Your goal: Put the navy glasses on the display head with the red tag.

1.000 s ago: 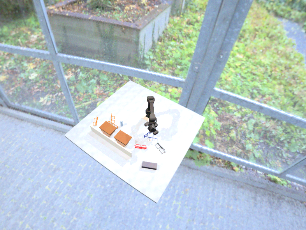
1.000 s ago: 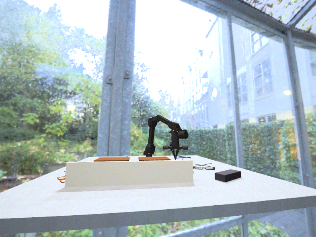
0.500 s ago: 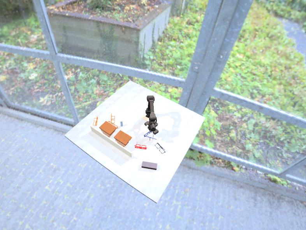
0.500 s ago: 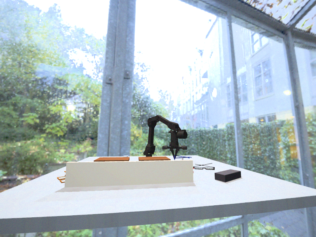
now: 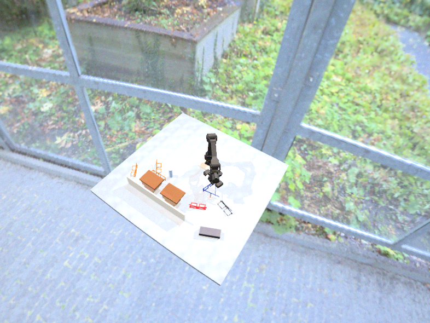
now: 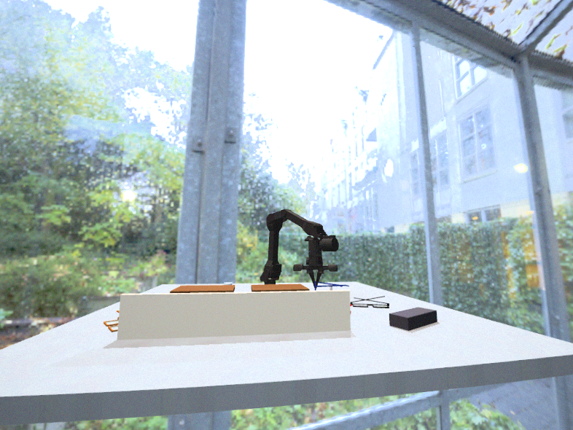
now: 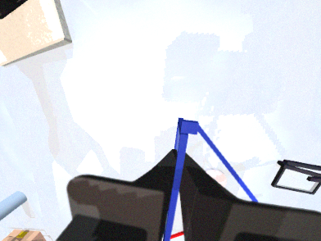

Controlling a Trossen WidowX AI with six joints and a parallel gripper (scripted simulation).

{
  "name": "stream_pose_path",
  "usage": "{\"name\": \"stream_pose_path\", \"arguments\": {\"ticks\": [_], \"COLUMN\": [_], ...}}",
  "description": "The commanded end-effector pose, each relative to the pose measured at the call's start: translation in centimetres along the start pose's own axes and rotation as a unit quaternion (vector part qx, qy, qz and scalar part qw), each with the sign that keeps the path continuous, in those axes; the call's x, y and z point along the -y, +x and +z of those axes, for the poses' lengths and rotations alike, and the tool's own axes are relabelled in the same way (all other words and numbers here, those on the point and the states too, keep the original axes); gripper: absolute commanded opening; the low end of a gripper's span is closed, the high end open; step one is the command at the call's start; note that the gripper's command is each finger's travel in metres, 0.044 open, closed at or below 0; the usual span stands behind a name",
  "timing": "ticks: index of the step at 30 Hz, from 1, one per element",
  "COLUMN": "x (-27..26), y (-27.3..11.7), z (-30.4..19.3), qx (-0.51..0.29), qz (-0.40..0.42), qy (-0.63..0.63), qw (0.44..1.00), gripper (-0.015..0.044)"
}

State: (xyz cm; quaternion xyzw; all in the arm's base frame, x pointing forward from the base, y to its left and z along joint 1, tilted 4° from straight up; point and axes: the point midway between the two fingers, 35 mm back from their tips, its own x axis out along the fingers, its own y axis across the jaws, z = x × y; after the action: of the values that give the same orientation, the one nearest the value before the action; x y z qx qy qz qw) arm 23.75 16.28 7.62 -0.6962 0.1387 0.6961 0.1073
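The navy glasses (image 5: 204, 189) (image 6: 337, 285) (image 7: 189, 127) show bright blue, with their temples spread out. My gripper (image 5: 214, 184) (image 6: 316, 285) (image 7: 177, 154) is shut on them, pointing down, and holds them above the table. In the wrist view a blue bar runs between the fingers. Two display heads with flat brown tops, a left one (image 5: 151, 178) (image 6: 203, 288) and a right one (image 5: 172, 192) (image 6: 279, 288), stand left of the gripper in the top view. A skin-coloured block (image 7: 32, 236) with a yellow mark shows at the wrist view's edge. I cannot make out a red tag.
A cream wall (image 5: 156, 200) (image 6: 233, 315) stands along the heads. Red glasses (image 5: 197, 207), black glasses (image 5: 225, 208) (image 6: 377, 305) and a dark block (image 5: 209, 232) (image 6: 412, 318) lie nearby. Orange glasses (image 5: 134, 169) and a grey-blue cylinder (image 5: 170, 173) (image 7: 12, 204) are near the left head.
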Motion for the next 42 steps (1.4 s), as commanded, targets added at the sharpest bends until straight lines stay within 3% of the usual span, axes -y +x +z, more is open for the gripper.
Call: {"name": "stream_pose_path", "arguments": {"ticks": [1, 42], "x": [-0.2, -0.9], "y": [0.1, 0.1], "z": [0.4, 2.6], "qx": [0.004, 0.005], "qz": [0.0, 0.0], "qy": [0.002, 0.002], "qw": [1.0, 1.0], "gripper": [0.0, 0.0]}}
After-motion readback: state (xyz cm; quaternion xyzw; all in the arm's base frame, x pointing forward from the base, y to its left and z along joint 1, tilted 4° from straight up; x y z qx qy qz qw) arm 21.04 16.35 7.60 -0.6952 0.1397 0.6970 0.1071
